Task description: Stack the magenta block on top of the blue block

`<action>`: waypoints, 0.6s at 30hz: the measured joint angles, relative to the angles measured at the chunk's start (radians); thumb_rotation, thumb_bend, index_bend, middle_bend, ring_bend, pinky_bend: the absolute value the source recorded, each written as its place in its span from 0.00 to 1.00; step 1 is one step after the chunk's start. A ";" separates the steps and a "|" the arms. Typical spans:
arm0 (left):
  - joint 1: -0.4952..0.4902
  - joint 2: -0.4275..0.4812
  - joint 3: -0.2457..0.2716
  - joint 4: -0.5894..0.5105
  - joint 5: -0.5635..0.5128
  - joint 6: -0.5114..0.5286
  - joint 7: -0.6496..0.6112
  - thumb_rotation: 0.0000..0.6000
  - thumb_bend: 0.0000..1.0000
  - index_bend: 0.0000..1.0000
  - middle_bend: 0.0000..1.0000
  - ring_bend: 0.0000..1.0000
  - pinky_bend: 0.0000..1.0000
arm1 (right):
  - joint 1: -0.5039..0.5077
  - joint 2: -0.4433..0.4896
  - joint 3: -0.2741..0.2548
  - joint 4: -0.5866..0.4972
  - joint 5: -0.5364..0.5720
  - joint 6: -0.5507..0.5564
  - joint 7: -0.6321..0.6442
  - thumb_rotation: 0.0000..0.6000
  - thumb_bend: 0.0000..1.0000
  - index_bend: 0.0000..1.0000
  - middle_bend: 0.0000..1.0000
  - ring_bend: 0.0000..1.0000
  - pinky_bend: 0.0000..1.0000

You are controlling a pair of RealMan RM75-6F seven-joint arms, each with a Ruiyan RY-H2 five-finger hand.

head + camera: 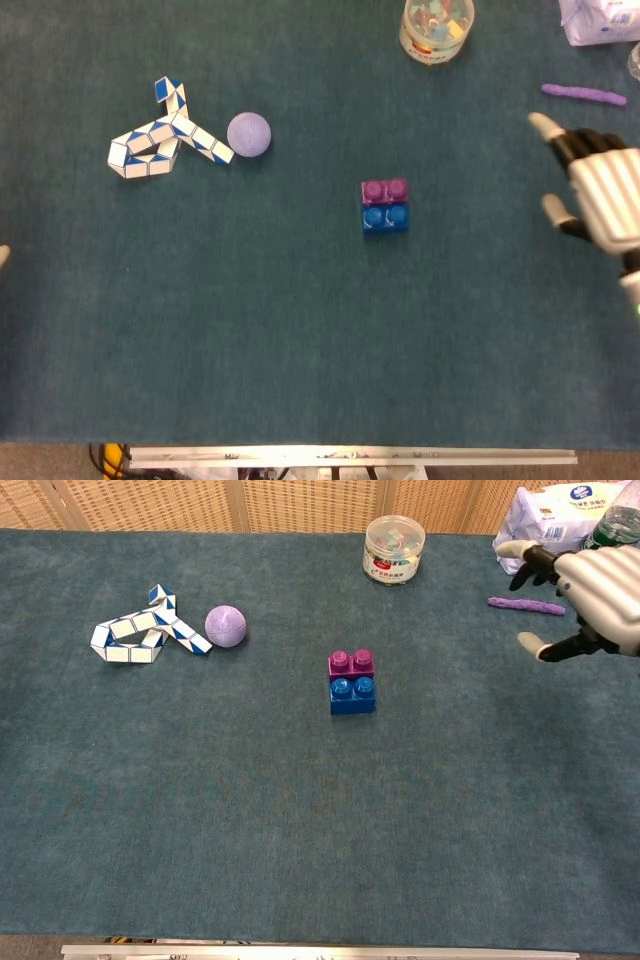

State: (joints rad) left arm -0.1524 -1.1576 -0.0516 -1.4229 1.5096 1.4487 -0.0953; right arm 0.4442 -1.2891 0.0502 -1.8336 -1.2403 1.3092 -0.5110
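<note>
Sitting atop blue block [352, 695], magenta block [350, 663]; right hand [590, 585] empty, well apart.

The head view looks almost straight down on the table [300, 340], from high up, its near edge along the bottom of the frame. The chest view sits lower and looks forward at a slant toward 12 o'clock, taking in the wicker screen [300, 500] behind the far edge. Both share the stacked blocks [384, 205] at centre, the ball [248, 133] at 10 o'clock, the jar [436, 25] at 12 o'clock, and the right hand [600, 195] at 3 o'clock.
</note>
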 measured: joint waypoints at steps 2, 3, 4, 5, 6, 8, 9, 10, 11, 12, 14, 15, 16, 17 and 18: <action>0.001 -0.001 -0.002 0.003 0.000 0.005 -0.003 1.00 0.15 0.21 0.17 0.16 0.16 | -0.022 0.024 -0.011 -0.010 -0.015 0.021 0.009 1.00 0.33 0.17 0.36 0.31 0.40; 0.001 -0.001 -0.002 0.005 0.000 0.007 -0.003 1.00 0.15 0.21 0.17 0.16 0.16 | -0.036 0.040 -0.019 -0.016 -0.023 0.033 0.014 1.00 0.33 0.18 0.37 0.31 0.41; 0.002 -0.001 -0.002 0.006 0.000 0.008 -0.002 1.00 0.15 0.22 0.17 0.17 0.16 | -0.047 0.052 -0.025 -0.020 -0.031 0.043 0.019 1.00 0.33 0.18 0.37 0.31 0.42; 0.003 -0.001 -0.003 0.008 -0.001 0.010 0.000 1.00 0.15 0.22 0.17 0.17 0.16 | -0.058 0.063 -0.031 -0.023 -0.040 0.053 0.023 1.00 0.33 0.19 0.37 0.31 0.43; 0.003 -0.001 -0.003 0.008 -0.002 0.011 0.001 1.00 0.15 0.22 0.17 0.17 0.16 | -0.073 0.078 -0.039 -0.027 -0.051 0.067 0.028 1.00 0.33 0.19 0.37 0.31 0.44; 0.006 0.000 -0.004 0.008 -0.004 0.016 0.001 1.00 0.15 0.22 0.17 0.17 0.16 | -0.097 0.099 -0.051 -0.033 -0.067 0.088 0.039 1.00 0.33 0.20 0.37 0.31 0.44; 0.008 0.000 -0.004 0.009 -0.004 0.018 0.002 1.00 0.15 0.22 0.17 0.17 0.16 | -0.112 0.113 -0.059 -0.036 -0.076 0.100 0.050 1.00 0.33 0.20 0.37 0.31 0.44; 0.009 0.000 -0.005 0.009 -0.006 0.021 0.003 1.00 0.15 0.22 0.17 0.17 0.16 | -0.123 0.123 -0.064 -0.036 -0.082 0.108 0.060 1.00 0.33 0.21 0.37 0.31 0.44; 0.012 -0.001 -0.005 0.009 -0.007 0.023 0.005 1.00 0.15 0.22 0.17 0.17 0.16 | -0.134 0.131 -0.069 -0.036 -0.090 0.116 0.069 1.00 0.33 0.21 0.37 0.31 0.44; 0.014 -0.001 -0.004 0.008 -0.007 0.025 0.007 1.00 0.15 0.22 0.17 0.17 0.16 | -0.148 0.139 -0.075 -0.035 -0.100 0.128 0.082 1.00 0.33 0.21 0.37 0.31 0.44; 0.017 -0.001 -0.003 0.008 -0.007 0.029 0.011 1.00 0.15 0.22 0.17 0.17 0.16 | -0.171 0.149 -0.086 -0.034 -0.116 0.145 0.099 1.00 0.33 0.20 0.37 0.31 0.44; 0.018 -0.001 -0.002 0.008 -0.007 0.030 0.014 1.00 0.15 0.22 0.17 0.17 0.16 | -0.185 0.156 -0.091 -0.033 -0.126 0.155 0.110 1.00 0.33 0.21 0.37 0.31 0.44; 0.019 -0.001 -0.001 0.008 -0.007 0.030 0.017 1.00 0.15 0.22 0.17 0.17 0.16 | -0.194 0.161 -0.095 -0.032 -0.133 0.161 0.118 1.00 0.33 0.20 0.37 0.31 0.44; 0.020 -0.002 0.000 0.008 -0.007 0.030 0.021 1.00 0.15 0.22 0.17 0.17 0.16 | -0.202 0.165 -0.097 -0.031 -0.139 0.166 0.125 1.00 0.33 0.20 0.37 0.31 0.44; 0.021 -0.002 0.001 0.008 -0.008 0.030 0.022 1.00 0.15 0.22 0.17 0.17 0.16 | -0.212 0.171 -0.100 -0.030 -0.146 0.170 0.132 1.00 0.33 0.20 0.37 0.31 0.44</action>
State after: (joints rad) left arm -0.1317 -1.1598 -0.0508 -1.4151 1.5018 1.4784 -0.0729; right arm 0.2324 -1.1184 -0.0497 -1.8637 -1.3859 1.4792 -0.3786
